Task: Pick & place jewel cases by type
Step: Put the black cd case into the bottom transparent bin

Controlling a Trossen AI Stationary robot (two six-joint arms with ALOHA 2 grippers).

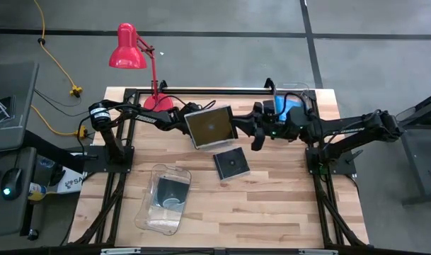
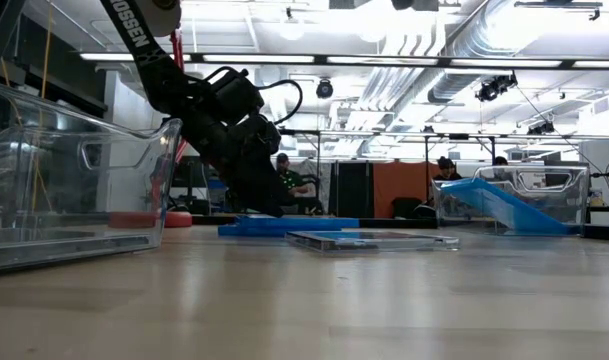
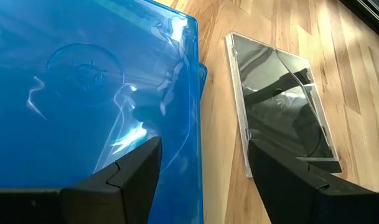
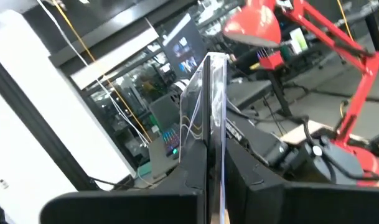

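Top view: right gripper [image 1: 236, 126] pinched tight on edge of dark jewel case [image 1: 210, 126], held up over table [image 1: 272, 205]. Second dark case [image 1: 231, 164] lies flat. Low view: blue cases [image 2: 284, 226] flat, maybe stacked. Left wrist view: left gripper [image 3: 205, 168] part open, holding nothing, over blue cases. Right wrist view: held case edge-on between fingers [image 4: 264, 180].

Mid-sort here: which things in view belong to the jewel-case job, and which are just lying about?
Job:
- held case, in the shut right gripper
- blue cases, under the open left gripper
- dark case, flat on the table
- near bin and far bin

Lying about:
- red lamp
- yellow cable
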